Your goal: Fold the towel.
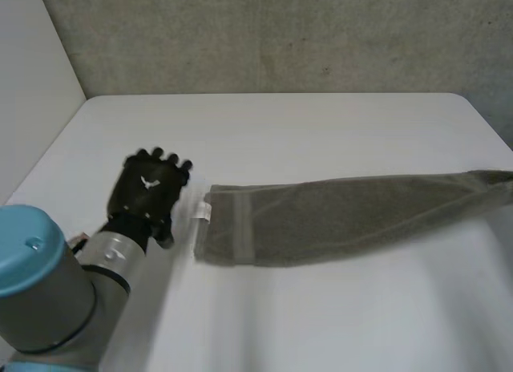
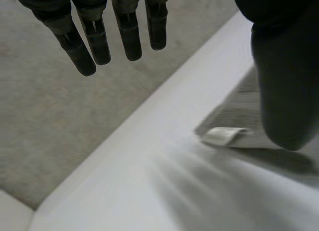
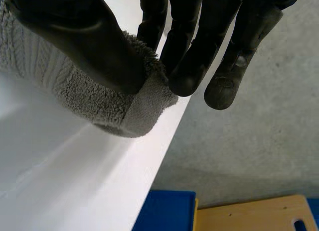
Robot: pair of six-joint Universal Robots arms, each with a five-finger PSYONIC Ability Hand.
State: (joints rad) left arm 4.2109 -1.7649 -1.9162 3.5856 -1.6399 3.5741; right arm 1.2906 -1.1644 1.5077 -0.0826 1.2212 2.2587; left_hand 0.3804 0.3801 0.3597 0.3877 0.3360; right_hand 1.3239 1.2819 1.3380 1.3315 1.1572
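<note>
1. We note the right hand (image 3: 84,37) pinching one end of the towel (image 1: 345,216) between thumb and fingers, at the edge of the table (image 1: 280,139).
2. Left hand (image 1: 148,192): fingers straight, holding nothing, just beside the towel's other end.
3. Table white; grey concrete wall (image 1: 280,35) behind.
4. Towel: grey-brown terry, stretched into a long narrow strip, with a white label (image 1: 202,209) at the end near the left hand.

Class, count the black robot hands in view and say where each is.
2. The left hand is open beside the labelled end of the long grey terry towel; the right hand pinches its far end at the edge of the white table.
</note>
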